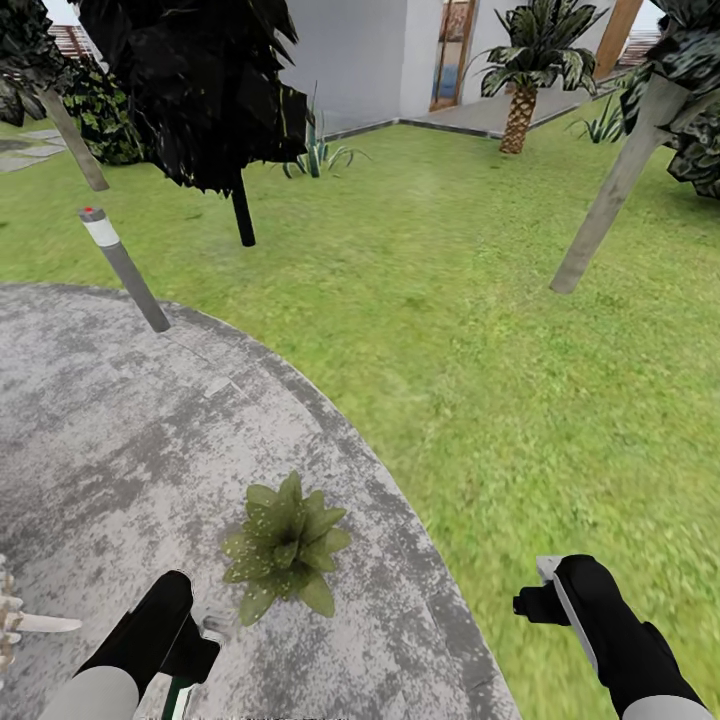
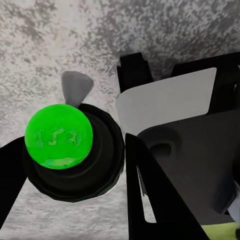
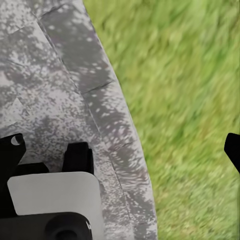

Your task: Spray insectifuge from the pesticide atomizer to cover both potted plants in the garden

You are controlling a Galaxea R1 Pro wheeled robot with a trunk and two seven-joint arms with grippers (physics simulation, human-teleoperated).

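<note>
Your left gripper [image 1: 195, 640] sits low over the round grey stone patio [image 1: 110, 440], clamped on the spray bottle [image 1: 180, 692]; from the head camera you get just a sliver of dark green bottle under the black fingers. The left wrist camera looks straight down on the bottle [image 2: 75, 150]: bright green round face in a black collar, a grey nozzle tab sticking out from it, black finger [image 2: 160, 200] pressed against the collar's side, mottled stone behind. One potted plant [image 1: 286, 545] is right ahead of that gripper on the patio, close to the patio's curved edge, a rosette of pointed speckled green leaves; its pot is hidden under the leaves. Your right gripper [image 1: 545, 592] hangs over the lawn [image 1: 450, 330] just off the patio edge, well apart from the plant, nothing between the fingers; the right wrist camera shows one finger [image 3: 80, 157] over the stone and the other at the far edge over grass, so the jaws stand wide apart. A grey bollard lamp [image 1: 122, 265] with a red dot on top stands tilted at the patio's far edge. Beyond, on the lawn: a dark-leaved tree [image 1: 210, 90], a palm [image 1: 525, 70] near the white house wall [image 1: 370, 60], a spiky agave [image 1: 318, 152], a pale leaning trunk [image 1: 610, 190].
</note>
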